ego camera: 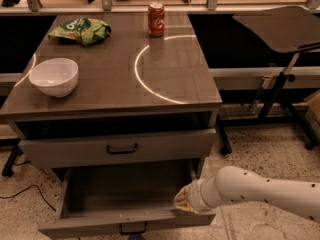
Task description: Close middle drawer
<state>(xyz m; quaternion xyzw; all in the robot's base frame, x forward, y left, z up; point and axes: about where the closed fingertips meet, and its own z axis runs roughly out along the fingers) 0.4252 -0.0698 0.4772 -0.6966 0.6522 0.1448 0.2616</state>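
Note:
The middle drawer (125, 223) is a grey-brown wood-grain box pulled far out at the bottom of the view. Its inside looks empty, and its small black handle (132, 228) is just above the lower edge. My gripper (182, 201) is the tan tip of the white arm (255, 191), which reaches in from the right. It sits at the drawer's front right corner, against the top of the front panel. The drawer above (120, 148) stands slightly out and has a black bar handle.
On the cabinet top (165, 54) are a white bowl (54, 76) at the left, a green chip bag (80, 30) at the back left and a red soda can (156, 19) at the back. A black chair or stand (280, 84) is to the right. A cable (25, 191) lies on the floor at the left.

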